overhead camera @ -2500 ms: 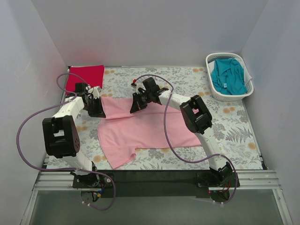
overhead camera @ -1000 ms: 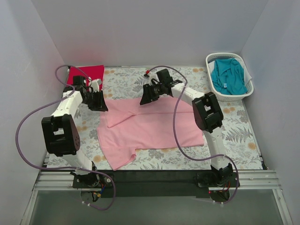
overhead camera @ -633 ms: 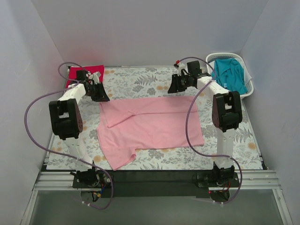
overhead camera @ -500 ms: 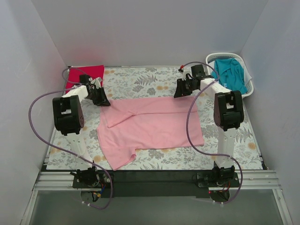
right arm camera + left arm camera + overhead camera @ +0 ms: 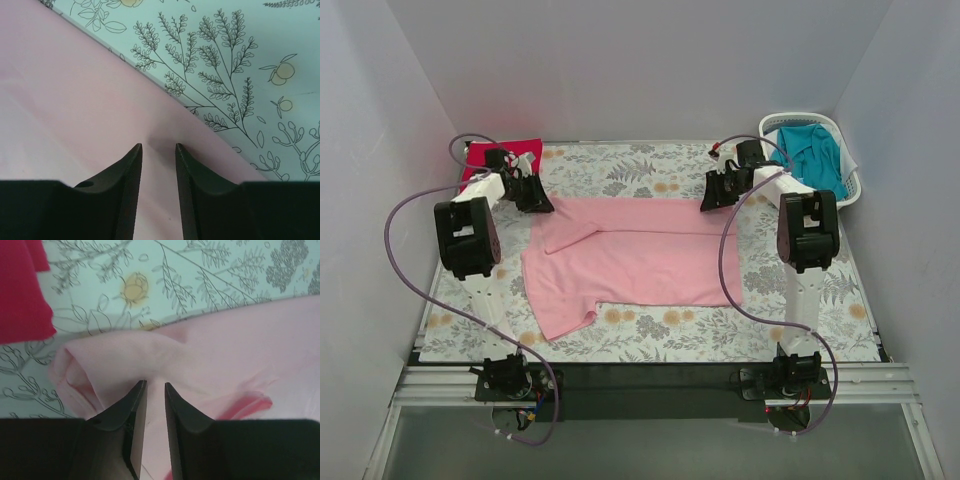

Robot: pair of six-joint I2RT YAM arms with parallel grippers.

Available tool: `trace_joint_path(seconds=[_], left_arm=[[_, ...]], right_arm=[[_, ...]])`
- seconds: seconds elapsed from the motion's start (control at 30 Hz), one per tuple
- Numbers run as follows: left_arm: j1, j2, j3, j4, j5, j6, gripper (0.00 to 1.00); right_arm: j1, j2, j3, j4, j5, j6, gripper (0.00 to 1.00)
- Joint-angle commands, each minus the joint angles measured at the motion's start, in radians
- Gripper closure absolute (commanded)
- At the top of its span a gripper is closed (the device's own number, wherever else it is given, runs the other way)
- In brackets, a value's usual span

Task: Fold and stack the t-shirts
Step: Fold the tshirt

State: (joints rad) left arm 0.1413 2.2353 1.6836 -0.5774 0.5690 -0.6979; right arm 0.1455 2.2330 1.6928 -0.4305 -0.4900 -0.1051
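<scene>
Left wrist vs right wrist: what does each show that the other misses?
Left wrist only: the red shirt at upper left, and the pink shirt bunched into a fold at the left gripper. Right wrist only: the pink shirt's straight edge lying flat, running diagonally past the right gripper. Both: pink fabric under fingers set a narrow gap apart, lying on the floral cloth.
</scene>
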Motion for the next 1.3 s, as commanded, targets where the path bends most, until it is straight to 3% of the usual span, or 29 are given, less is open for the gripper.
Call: trace_joint_path(seconds=[0.0, 0.17, 0.7, 1.0, 1.27], left_arm=[[-0.019, -0.164, -0.062, -0.033, 0.075, 0.061, 0.79], [-0.083, -0.223, -0.094, -0.035, 0.059, 0.046, 0.78], [-0.258, -0.154, -0.125, -0.085, -0.023, 0.083, 0.79], [-0.292, -0.339, -0.352, -0.150, 0.084, 0.208, 0.90], [-0.295, -0.526, -0.420, -0.153, 0.181, 0.239, 0.86]], right_arm=[[-0.011, -0.062, 0.030, -0.047, -0.085, -0.012, 0.60], [-0.011, -0.117, 0.016, -0.050, -0.102, 0.012, 0.59], [-0.011, -0.088, 0.007, -0.080, -0.002, -0.028, 0.61], [-0.009, -0.079, 0.013, -0.097, 0.010, -0.051, 0.62], [-0.011, -0.084, 0.008, -0.105, -0.001, -0.053, 0.62]])
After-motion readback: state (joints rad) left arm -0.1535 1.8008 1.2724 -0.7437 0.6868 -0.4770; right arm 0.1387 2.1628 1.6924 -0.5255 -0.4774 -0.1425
